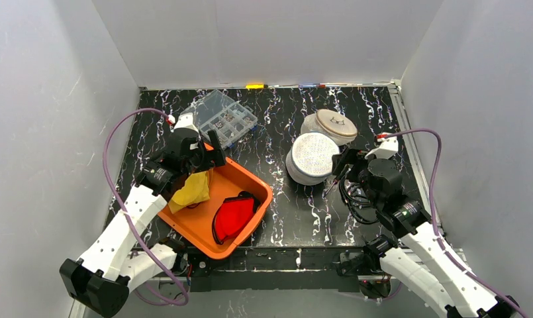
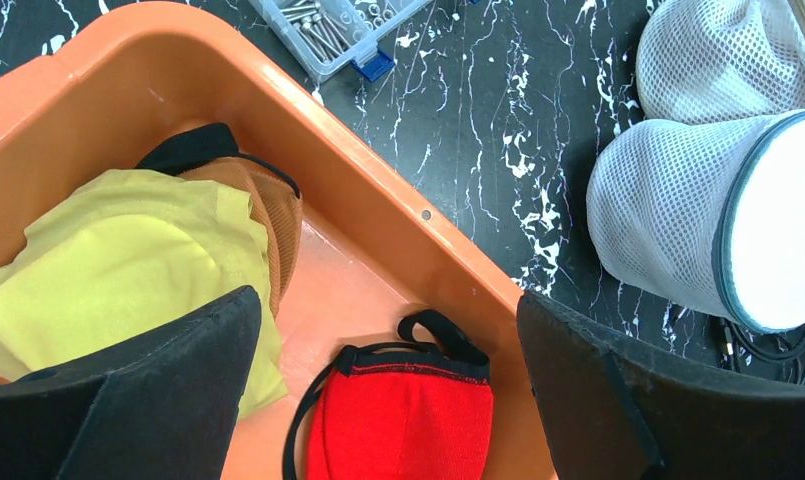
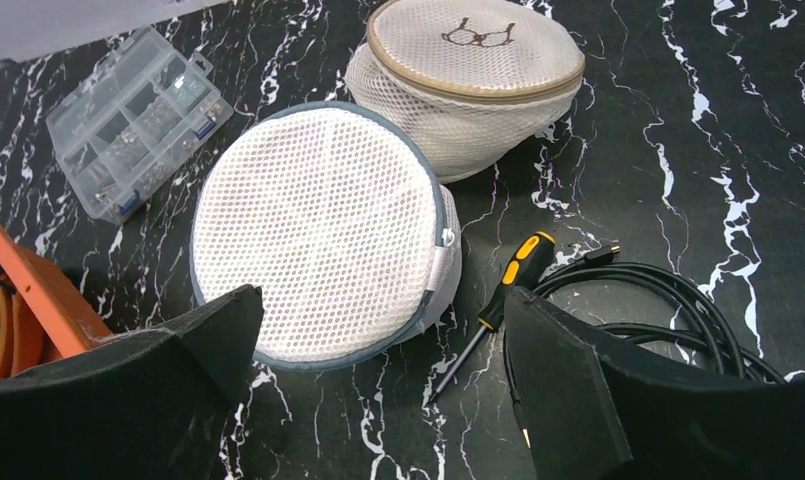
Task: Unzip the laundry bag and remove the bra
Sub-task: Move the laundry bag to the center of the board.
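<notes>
**Holding nothing on either side**

Top view: my left gripper hangs with its fingers spread apart over the far-left corner of the orange tray, which sits at the near-left of the counter. In the tray lie a yellow cloth and a red padded garment with black trim. My right gripper is also spread wide and empty. It is just beside the grey-trimmed laundry bag, right of the counter's middle. A beige-trimmed bag sits just behind that one, toward the far edge. A clear parts box lies near the far-left corner.

Left wrist: my left fingers frame the inside of the tray. The yellow cloth lies on the left, over an orange mesh piece with a black edge. The red garment lies between the fingers, untouched. Both bags are outside the tray, to the right.

Right wrist: my right fingers stand apart, with the grey-trimmed bag beyond them and clear of both. Its round mesh face is turned toward me, and its zip pull sits on the right side. The bag looks closed, and the mesh hides whatever is inside. A yellow-handled screwdriver and a coiled black cable lie on the counter just right of it.
</notes>
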Controlling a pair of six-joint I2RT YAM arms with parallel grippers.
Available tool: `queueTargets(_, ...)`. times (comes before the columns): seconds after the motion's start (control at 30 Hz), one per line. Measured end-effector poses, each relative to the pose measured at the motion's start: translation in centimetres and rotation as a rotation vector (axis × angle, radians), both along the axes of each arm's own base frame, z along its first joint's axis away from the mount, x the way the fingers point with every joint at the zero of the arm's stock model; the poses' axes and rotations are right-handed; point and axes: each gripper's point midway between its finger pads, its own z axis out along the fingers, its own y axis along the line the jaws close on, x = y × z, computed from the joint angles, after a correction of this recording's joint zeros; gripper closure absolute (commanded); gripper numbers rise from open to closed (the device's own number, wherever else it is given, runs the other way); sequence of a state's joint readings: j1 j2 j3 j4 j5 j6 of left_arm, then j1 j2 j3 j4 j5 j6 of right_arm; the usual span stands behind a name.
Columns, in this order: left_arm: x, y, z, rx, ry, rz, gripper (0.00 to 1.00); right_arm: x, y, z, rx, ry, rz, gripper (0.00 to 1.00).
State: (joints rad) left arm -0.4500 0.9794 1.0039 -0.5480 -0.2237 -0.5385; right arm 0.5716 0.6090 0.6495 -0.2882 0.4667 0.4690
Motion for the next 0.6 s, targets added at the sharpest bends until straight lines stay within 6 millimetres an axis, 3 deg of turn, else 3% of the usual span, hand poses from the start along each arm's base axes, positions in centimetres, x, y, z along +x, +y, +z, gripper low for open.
queueTargets(0.23, -0.2, -0.1, 0.9, -0.001, -0.055, -0.033, 0.02, 0.2, 0.7, -1.3, -0.055, 0.061, 0.039, 0.01)
queueTargets(0.47, -1.1, 0.2, 1.9, -0.007, -0.128, -0.054, 0.03, 2.3, 1.5, -3.3, -0.102, 0.219, -0.023, 0.01)
queueTargets(0.6, -1.0, 0.0, 2.1, 0.000, -0.140, -0.066, 0.03, 2.6, 1.4, -2.8, -0.071, 0.195, -0.051, 0.01)
